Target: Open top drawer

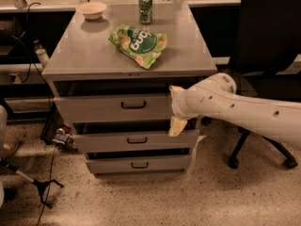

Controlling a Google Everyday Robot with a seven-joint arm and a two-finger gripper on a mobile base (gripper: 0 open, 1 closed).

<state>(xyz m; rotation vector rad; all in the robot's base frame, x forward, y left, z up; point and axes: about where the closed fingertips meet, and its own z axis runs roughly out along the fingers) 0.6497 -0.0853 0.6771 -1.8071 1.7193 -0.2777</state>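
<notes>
grey metal cabinet (94, 55): three drawers, flat top, on speckled floor.
black office chair (268, 32): right of cabinet.
white robot arm (244, 112): reaches in from the right.
top drawer (94, 108): directly under the cabinet top, tallest and widest of the three; plain grey front, small dark bar handle (133, 105) at centre, dark gap above the front.
two shorter drawers (103, 141): below it.
gripper (175, 108): at the top drawer's right end, pale fingers (177, 126) spread apart one above the other, grasping nothing.
green snack bag (138, 44), bowl (91, 9), green can (145, 8): on the top.
</notes>
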